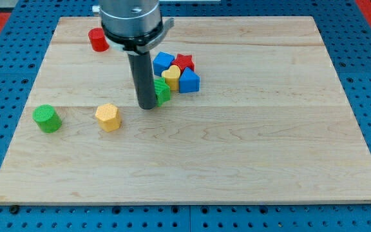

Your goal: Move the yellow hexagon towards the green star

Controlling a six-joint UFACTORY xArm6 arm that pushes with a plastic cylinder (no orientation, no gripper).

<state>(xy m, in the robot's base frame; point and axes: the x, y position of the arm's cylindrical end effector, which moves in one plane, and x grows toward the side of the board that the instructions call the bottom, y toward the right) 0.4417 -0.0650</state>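
The yellow hexagon (pixel 108 116) lies on the wooden board (pixel 237 154) at the view's left of centre. The green star (pixel 162 91) lies to its upper right, partly hidden behind my rod. My tip (pixel 147 106) rests on the board right against the green star's left side, about sixty pixels right of the yellow hexagon and slightly above it.
A cluster sits just above and right of the green star: a blue block (pixel 163 62), a red star (pixel 183 62), a yellow heart (pixel 171 76) and a blue triangle-like block (pixel 189 80). A green cylinder (pixel 46 118) is at far left, a red cylinder (pixel 98 39) at top left.
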